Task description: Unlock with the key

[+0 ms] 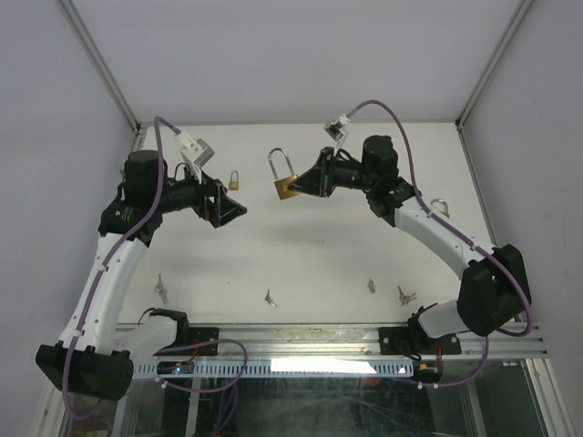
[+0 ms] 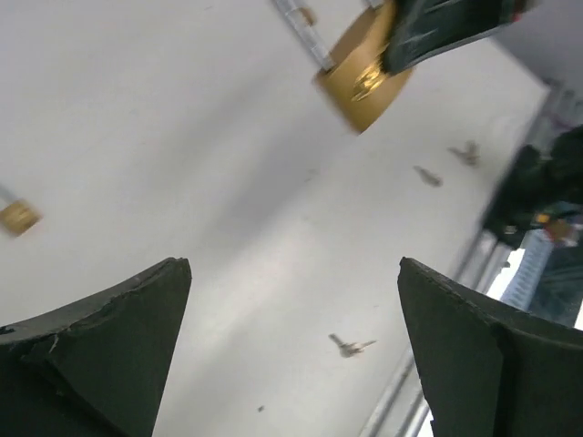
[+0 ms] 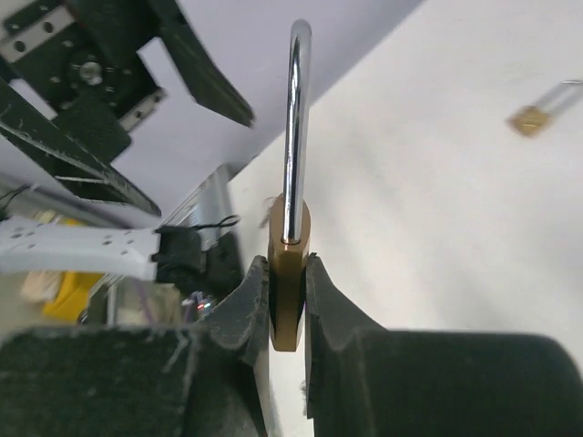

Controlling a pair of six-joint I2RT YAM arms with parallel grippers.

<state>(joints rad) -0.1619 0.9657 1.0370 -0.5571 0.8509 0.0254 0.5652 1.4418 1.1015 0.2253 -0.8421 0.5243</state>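
Padlock (image 1: 285,188) pinched by its brass body in the right gripper (image 1: 299,185), raised above the table (image 1: 319,246), shackle pointing away from the fingers. Left gripper (image 2: 293,273) spread wide and empty, just left of the padlock, facing it. Four keys (image 1: 270,298) lie on the table, nearer the arm bases than the padlock.

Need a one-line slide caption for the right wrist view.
Right gripper pinches the brass padlock by its body, steel shackle pointing away from the fingers, over the white table.

brass padlock (image 1: 285,188) with tall silver shackle held midair; small keys (image 1: 270,298) lie scattered below
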